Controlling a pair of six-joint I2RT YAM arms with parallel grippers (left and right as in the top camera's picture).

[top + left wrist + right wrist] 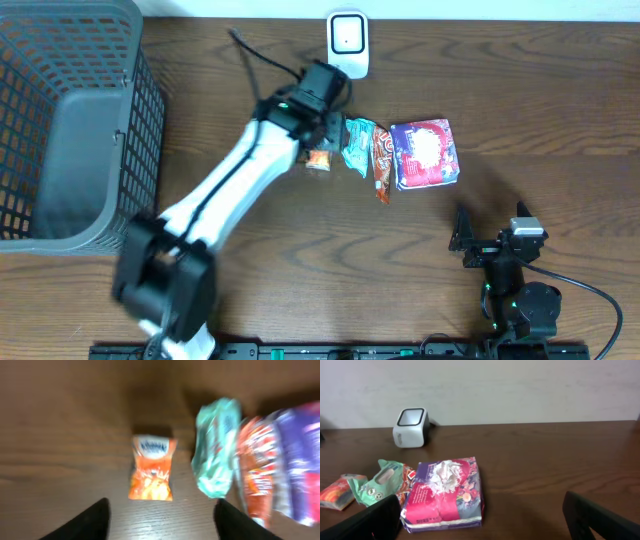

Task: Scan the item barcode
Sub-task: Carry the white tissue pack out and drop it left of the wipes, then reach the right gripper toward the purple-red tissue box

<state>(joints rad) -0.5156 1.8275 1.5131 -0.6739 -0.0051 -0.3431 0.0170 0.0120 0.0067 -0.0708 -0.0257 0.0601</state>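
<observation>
Overhead: orange snack packet (318,160) flat on the desk (560,100), left of the purple tissue pack (425,153), past the teal pouch (357,146); left gripper (322,135) just over the packet. Left wrist: fingers (92,521) released, spread apart, packet lying free, untouched. Right wrist: right gripper (481,510) with fingers spread wide, empty, on the near side of the tissue pack; white scanner (411,426) behind it.

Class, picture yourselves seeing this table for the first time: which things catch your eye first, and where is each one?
The white left arm stretches diagonally across the dark table, its open end effector poised over a small orange packet. Next to that lie a teal packet and a purple tissue pack, near the table's middle. A big grey mesh basket fills the far left corner.
</observation>
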